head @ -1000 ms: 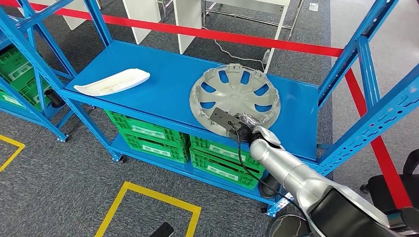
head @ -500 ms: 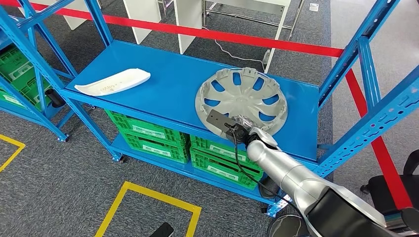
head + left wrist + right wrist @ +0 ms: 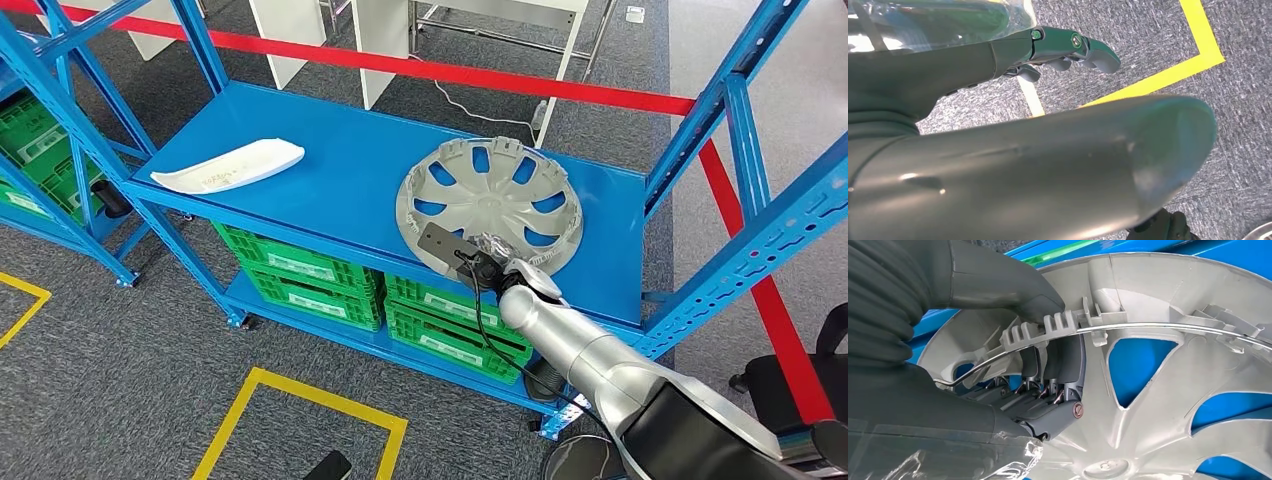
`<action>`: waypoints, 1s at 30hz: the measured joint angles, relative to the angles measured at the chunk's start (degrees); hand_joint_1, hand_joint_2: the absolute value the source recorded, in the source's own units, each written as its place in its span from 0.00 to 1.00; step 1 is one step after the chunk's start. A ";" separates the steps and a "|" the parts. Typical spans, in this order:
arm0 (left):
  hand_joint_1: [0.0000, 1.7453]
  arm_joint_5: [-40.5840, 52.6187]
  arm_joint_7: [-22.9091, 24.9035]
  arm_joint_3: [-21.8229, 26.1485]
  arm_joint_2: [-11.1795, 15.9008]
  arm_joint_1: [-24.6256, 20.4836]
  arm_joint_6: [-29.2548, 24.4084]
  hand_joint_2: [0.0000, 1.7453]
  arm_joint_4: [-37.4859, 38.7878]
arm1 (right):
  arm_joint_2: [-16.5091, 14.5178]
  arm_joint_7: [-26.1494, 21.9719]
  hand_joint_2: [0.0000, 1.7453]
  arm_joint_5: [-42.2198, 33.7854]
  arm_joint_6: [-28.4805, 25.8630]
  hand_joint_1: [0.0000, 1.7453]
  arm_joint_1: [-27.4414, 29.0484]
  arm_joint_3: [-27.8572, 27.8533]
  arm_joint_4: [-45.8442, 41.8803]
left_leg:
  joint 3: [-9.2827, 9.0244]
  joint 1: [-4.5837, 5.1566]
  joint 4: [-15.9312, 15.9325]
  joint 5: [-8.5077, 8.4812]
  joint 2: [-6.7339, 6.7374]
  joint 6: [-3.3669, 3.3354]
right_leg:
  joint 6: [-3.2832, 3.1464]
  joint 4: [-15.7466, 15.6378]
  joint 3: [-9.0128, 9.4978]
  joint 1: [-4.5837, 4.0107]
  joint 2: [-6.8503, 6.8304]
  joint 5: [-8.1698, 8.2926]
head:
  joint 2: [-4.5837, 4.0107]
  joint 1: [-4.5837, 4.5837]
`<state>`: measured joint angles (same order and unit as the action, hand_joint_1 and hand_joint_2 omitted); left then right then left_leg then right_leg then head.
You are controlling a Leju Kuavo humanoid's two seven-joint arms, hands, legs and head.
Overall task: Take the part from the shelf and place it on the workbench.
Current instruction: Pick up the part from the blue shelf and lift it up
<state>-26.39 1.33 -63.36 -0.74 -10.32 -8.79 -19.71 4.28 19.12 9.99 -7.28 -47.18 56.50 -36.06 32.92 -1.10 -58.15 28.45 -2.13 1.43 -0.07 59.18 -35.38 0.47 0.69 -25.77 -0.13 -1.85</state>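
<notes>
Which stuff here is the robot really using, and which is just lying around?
Using: wheel cover, gripped at its rim by the right hand; blue shelf.
Lying around: white curved panel, green crates, red barrier tape.

The hubcap (image 3: 488,203) lies on the blue shelf (image 3: 330,170) toward its right end, with the right hand (image 3: 500,262) gripping its near rim over the shelf's front edge. Left of the hubcap the shelf top is bare up to a white part (image 3: 228,167), well apart. Right of the hubcap a slanted blue upright (image 3: 745,150) hems in that side. Behind the hubcap a red bar (image 3: 430,70) runs across.
</notes>
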 joint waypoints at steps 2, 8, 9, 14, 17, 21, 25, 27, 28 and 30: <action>0.00 -0.04 0.00 0.00 0.00 0.00 0.00 0.00 0.00 | 0.00 -0.02 1.00 -0.01 -0.26 1.00 0.00 0.10 0.00 | 0.00 0.00 0.00 0.00 0.00 0.00 | 0.00 0.00 0.00 0.00 0.00 0.00 | 0.00 0.00; 0.00 -0.33 -0.13 0.00 0.00 0.03 0.01 0.00 0.00 | 0.00 -1.26 1.00 -0.83 -3.91 1.00 0.07 0.13 0.00 | 0.02 0.00 0.00 0.00 -0.01 0.00 | 0.00 0.00 0.00 0.00 -0.03 0.00 | 0.00 0.01; 0.00 -0.42 -0.18 0.00 0.00 0.05 0.02 0.00 0.00 | 0.01 -1.54 1.00 -0.99 -4.78 1.00 0.00 0.04 -0.05 | 0.03 0.00 0.00 0.00 -0.02 0.00 | 0.00 0.00 0.00 0.00 -0.04 0.00 | 0.00 0.01; 0.00 -0.70 -0.52 0.00 0.02 0.12 0.02 0.00 0.05 | 0.36 -2.12 1.00 -2.01 -6.98 1.00 -1.01 -0.61 -1.51 | 0.05 0.00 0.00 0.01 -0.02 0.00 | 0.00 0.00 -0.03 0.00 -0.01 0.00 | 0.00 -0.01; 0.00 -0.86 -0.91 0.00 0.03 0.13 0.02 0.00 0.07 | 0.59 -2.55 1.00 -2.58 -7.88 1.00 -1.71 -1.07 -3.54 | 0.05 0.00 0.00 0.01 -0.01 0.00 | 0.00 0.00 -0.05 0.00 0.00 0.00 | 0.00 -0.01; 0.00 -1.13 -1.28 0.00 0.04 0.15 0.02 0.00 0.09 | 0.74 -2.77 1.00 -2.76 -8.70 1.00 -2.27 -1.45 -6.42 | 0.06 0.00 0.00 0.01 -0.01 0.01 | 0.01 0.00 -0.06 0.00 -0.01 -0.01 | 0.00 0.01; 0.00 -1.35 -1.54 0.00 0.04 0.15 0.02 0.00 0.09 | 0.88 -3.03 1.00 -2.80 -9.19 1.00 -2.46 -1.51 -9.08 | 0.07 0.00 0.00 0.01 -0.01 0.01 | 0.02 0.00 -0.06 0.00 -0.01 -0.01 | 0.00 0.00; 0.00 -1.46 -1.63 0.00 0.04 0.16 0.02 0.00 0.09 | 0.95 -3.46 1.00 -2.80 -9.59 1.00 -2.48 -1.51 -10.14 | 0.08 0.00 0.00 0.01 -0.01 0.01 | 0.02 0.00 -0.06 0.00 -0.02 -0.01 | 0.00 0.00; 0.00 -1.52 -1.68 0.00 0.04 0.16 0.02 0.00 0.09 | 0.98 -3.87 1.00 -2.80 -9.91 1.00 -2.48 -1.53 -10.58 | 0.08 0.00 0.00 0.01 -0.01 0.01 | 0.02 0.00 -0.06 0.00 -0.02 -0.01 | 0.00 -0.01; 0.00 -1.64 -1.78 0.00 0.04 0.17 0.02 0.00 0.09 | 1.02 -4.80 1.00 -2.79 -10.56 1.00 -2.46 -1.60 -11.40 | 0.09 0.00 0.00 0.01 -0.01 0.01 | 0.02 0.00 -0.07 0.00 -0.02 -0.01 | 0.00 -0.01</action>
<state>-28.03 -0.44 -63.36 -0.70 -10.15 -8.76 -19.63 5.31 14.32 7.20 -17.84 -49.64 54.90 -47.47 33.01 -1.10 -58.15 28.47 -2.14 1.43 -0.06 59.18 -35.45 0.47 0.67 -25.79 -0.13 -1.86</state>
